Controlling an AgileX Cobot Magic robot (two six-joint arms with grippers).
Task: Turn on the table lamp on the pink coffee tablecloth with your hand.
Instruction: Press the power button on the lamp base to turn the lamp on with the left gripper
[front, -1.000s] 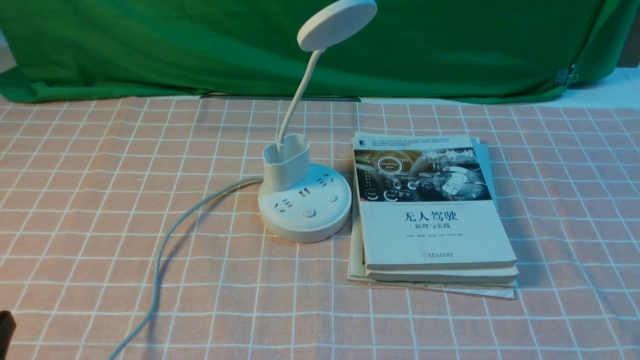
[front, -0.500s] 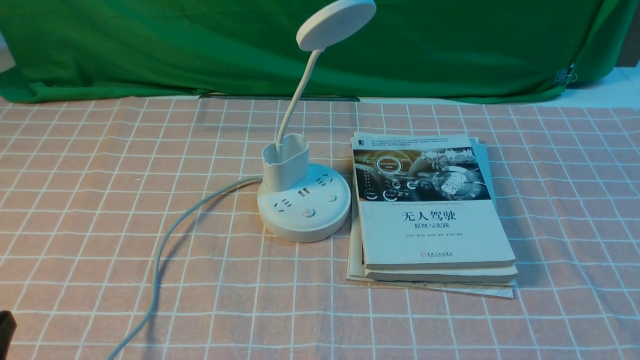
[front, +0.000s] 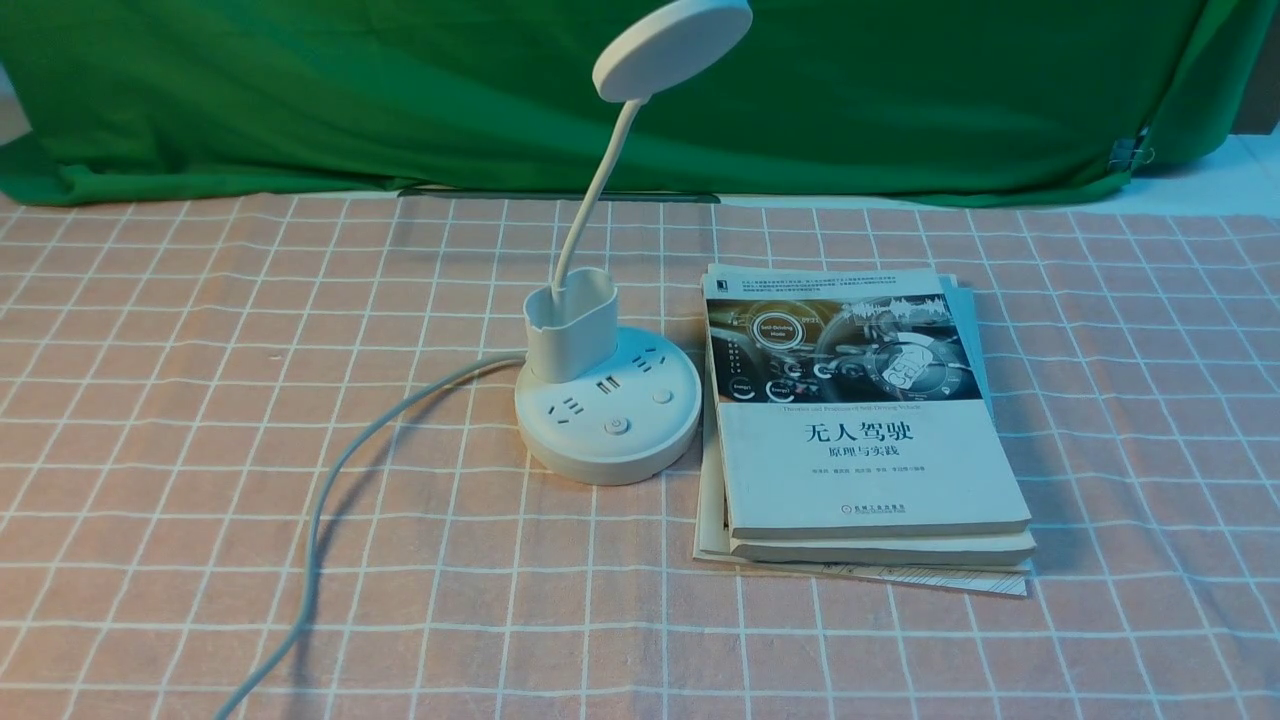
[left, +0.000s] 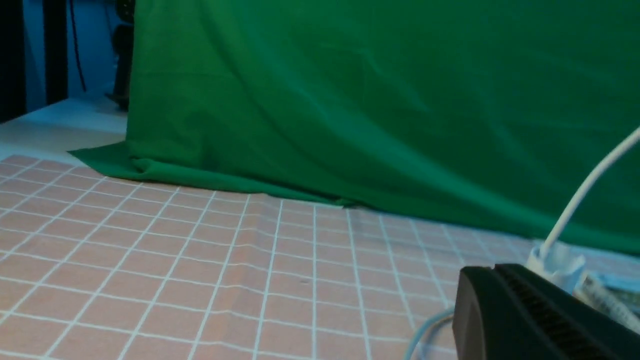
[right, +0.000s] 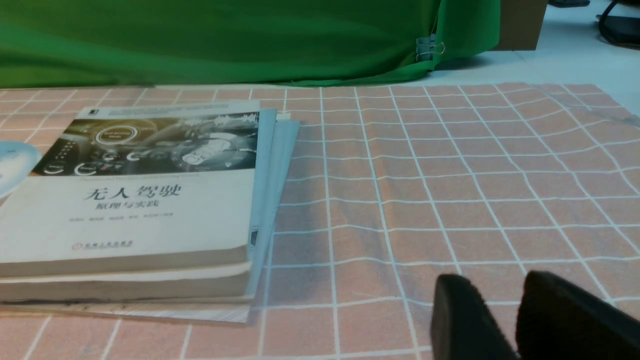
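Observation:
The white table lamp (front: 608, 420) stands mid-table on the pink coffee tablecloth (front: 200, 400). Its disc head (front: 672, 47) is raised on a thin neck, and its round button (front: 616, 427) faces the front. The grey cord (front: 330, 490) trails to the front left. No hand shows in the front view. My left gripper (left: 492, 270) is shut and empty, well above the cloth, with the lamp's cup (left: 555, 262) some way beyond it. My right gripper (right: 495, 287) is empty, with a narrow gap between its fingertips. It is well above the cloth, right of the books, and the lamp base's edge (right: 12, 165) shows far off.
A stack of books (front: 860, 420) lies touching the lamp base on its right, also in the right wrist view (right: 140, 200). A green backdrop cloth (front: 400, 100) hangs along the table's back edge. A metal clip (front: 1130, 152) holds it at the back right.
The dark object at the bottom-left corner of the front view has gone out of the frame. The lamp and books have not moved.

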